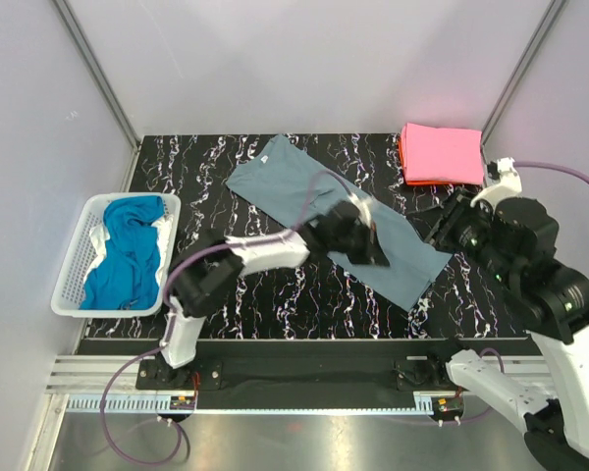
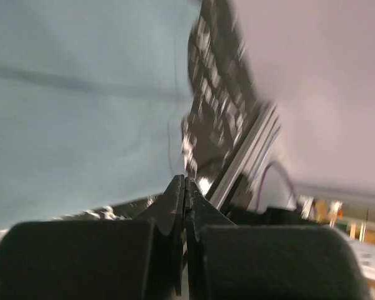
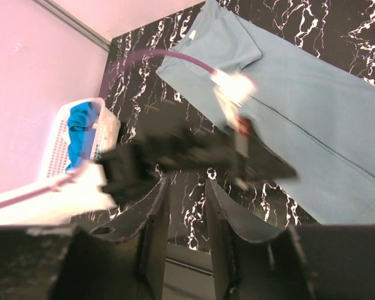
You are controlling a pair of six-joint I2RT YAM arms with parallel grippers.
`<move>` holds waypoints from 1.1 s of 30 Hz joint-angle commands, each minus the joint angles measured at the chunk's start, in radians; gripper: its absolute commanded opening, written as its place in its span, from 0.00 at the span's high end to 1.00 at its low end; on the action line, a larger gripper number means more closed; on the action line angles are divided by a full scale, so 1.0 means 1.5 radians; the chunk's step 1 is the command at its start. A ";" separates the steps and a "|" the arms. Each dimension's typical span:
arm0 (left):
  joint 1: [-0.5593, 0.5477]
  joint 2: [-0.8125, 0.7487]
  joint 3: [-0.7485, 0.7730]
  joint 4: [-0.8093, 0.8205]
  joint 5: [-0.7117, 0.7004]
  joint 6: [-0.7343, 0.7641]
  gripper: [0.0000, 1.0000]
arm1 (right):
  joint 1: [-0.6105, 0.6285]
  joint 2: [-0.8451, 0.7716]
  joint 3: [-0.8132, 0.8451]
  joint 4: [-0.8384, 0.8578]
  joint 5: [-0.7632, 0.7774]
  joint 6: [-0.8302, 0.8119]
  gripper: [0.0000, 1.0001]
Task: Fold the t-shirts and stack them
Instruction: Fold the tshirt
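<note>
A dusty grey-blue t-shirt (image 1: 294, 182), folded into a long strip, lies diagonally across the black marbled table (image 1: 275, 294). My left gripper (image 1: 373, 250) hovers over the strip's near-right half. In the left wrist view its tips (image 2: 185, 181) are pressed together with no cloth between them, and the shirt (image 2: 81, 94) fills the upper left. My right gripper (image 1: 442, 231) is beside the strip's right end. Its jaws (image 3: 186, 184) stand apart over bare table, holding nothing. A folded pink t-shirt (image 1: 444, 152) lies on an orange-red one (image 1: 402, 157) at the back right.
A white mesh basket (image 1: 74, 265) at the table's left edge holds crumpled bright blue t-shirts (image 1: 128, 250). The right wrist view also shows the basket (image 3: 56, 147), and the left arm (image 3: 175, 150) blurred across the table. Pale walls close in the back and sides.
</note>
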 commanded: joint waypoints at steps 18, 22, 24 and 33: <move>-0.147 0.157 0.095 -0.273 -0.223 -0.050 1.00 | -0.002 -0.039 -0.013 -0.038 0.013 0.025 0.64; -0.147 0.083 -0.019 -0.292 -0.259 -0.059 1.00 | -0.001 -0.028 -0.013 -0.038 0.011 0.022 0.62; -0.150 0.022 -0.095 -0.293 -0.271 -0.068 1.00 | -0.001 -0.020 -0.017 -0.037 0.009 0.020 0.61; -0.156 -0.316 -0.442 -0.378 -0.383 -0.162 0.99 | -0.002 0.028 -0.095 0.007 -0.067 0.019 0.59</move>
